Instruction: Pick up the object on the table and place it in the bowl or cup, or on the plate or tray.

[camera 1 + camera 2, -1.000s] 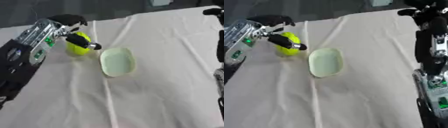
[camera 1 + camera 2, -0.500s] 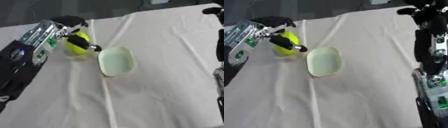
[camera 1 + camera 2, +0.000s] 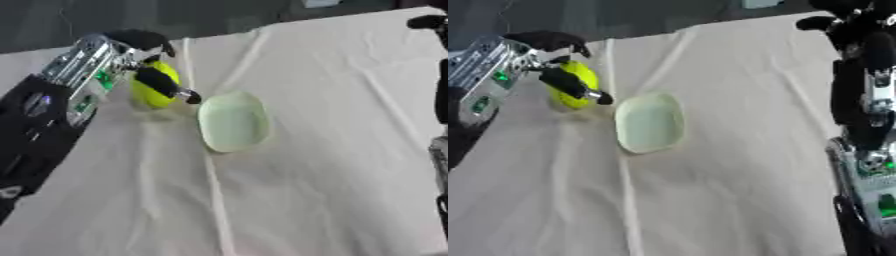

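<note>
The left hand (image 3: 144,60) is open around the yellow ball (image 3: 150,92), just beside the pale green tray (image 3: 233,121); gripping it, carrying it over and releasing remain.

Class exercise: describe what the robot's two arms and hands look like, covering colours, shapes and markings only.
The left arm is a black casing leading to a silver metal frame with small green marks; the left hand has black fingers. The right arm is black with silver-grey joints and green spots low down.

Both eyes look steeply down from the head onto the cream cloth-covered table (image 3: 306,190). Both share the pale green oval plate (image 3: 649,123); the right eye reaches further right.
</note>
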